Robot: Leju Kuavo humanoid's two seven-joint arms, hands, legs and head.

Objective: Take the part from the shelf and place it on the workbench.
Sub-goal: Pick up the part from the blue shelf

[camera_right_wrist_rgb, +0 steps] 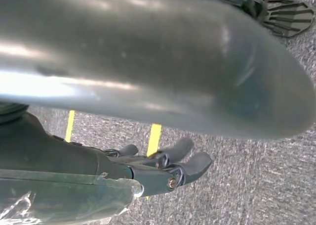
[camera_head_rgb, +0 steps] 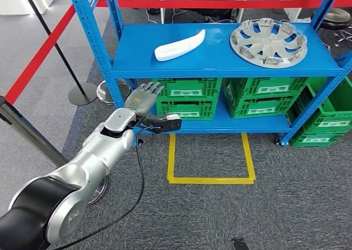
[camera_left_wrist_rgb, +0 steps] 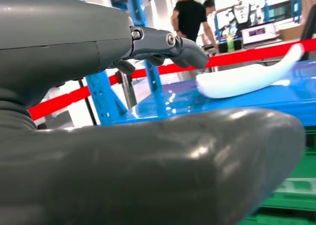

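Reaching toward the shelf (camera_head_rgb: 124, 63) with my left robot hand (camera_head_rgb: 143, 96), holding nothing, fingers apart.

I'm seeing the white part (camera_head_rgb: 179, 45) lying on the blue top deck of the shelf, left of the silver wheel cover (camera_head_rgb: 269, 42); my left robot hand is sitting below the front edge of that deck, apart from the part, in front of the green crates (camera_head_rgb: 188, 96). My right robot hand (camera_right_wrist_rgb: 164, 165) is hanging over grey carpet (camera_right_wrist_rgb: 242, 175) with yellow tape (camera_right_wrist_rgb: 153, 138), fingers loosely extended, gripping nothing.
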